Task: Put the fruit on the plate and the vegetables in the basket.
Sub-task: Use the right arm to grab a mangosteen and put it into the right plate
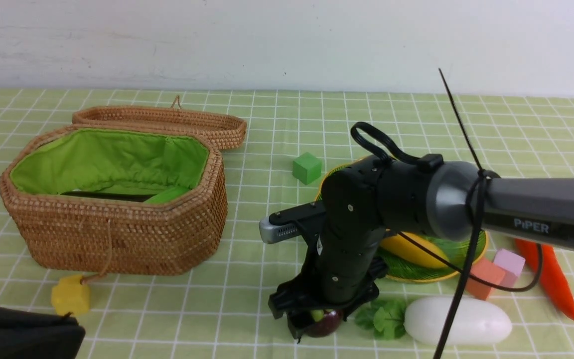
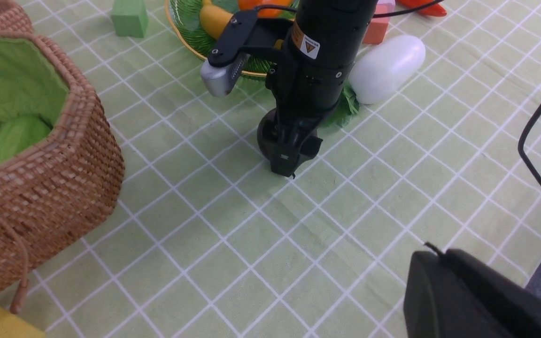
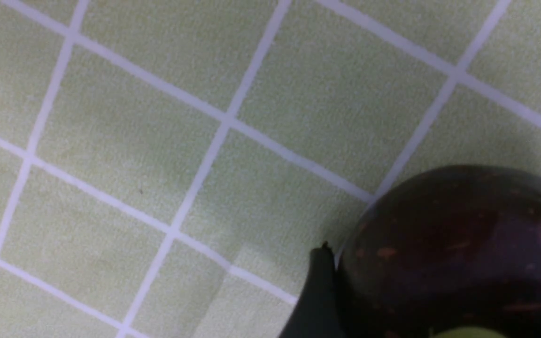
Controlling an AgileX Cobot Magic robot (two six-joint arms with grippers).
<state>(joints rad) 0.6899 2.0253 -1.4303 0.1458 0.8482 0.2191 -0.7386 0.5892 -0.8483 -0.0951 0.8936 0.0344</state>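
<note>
The dark purple mangosteen (image 1: 328, 323) (image 3: 453, 253) sits on the cloth near the front edge. My right gripper (image 1: 317, 321) reaches straight down around it, and one black finger (image 3: 320, 291) presses its side. The green plate (image 1: 459, 248) behind it holds the yellow banana (image 1: 414, 249) and an orange mango (image 2: 261, 3). To the right lie the white radish (image 1: 459, 321) and the red chili pepper. The open wicker basket (image 1: 117, 239) at the left holds the pale green gourd (image 2: 14, 138). My left gripper (image 2: 435, 251) rests shut and empty at the front left.
The basket's lid (image 1: 162, 119) lies open behind it. Foam cubes stand about: green (image 1: 307, 168) behind the plate, yellow (image 1: 70, 295) in front of the basket, orange (image 1: 484, 279) and pink (image 1: 508, 262) beside the plate. The right arm's cable (image 2: 533, 155) hangs near the right wrist.
</note>
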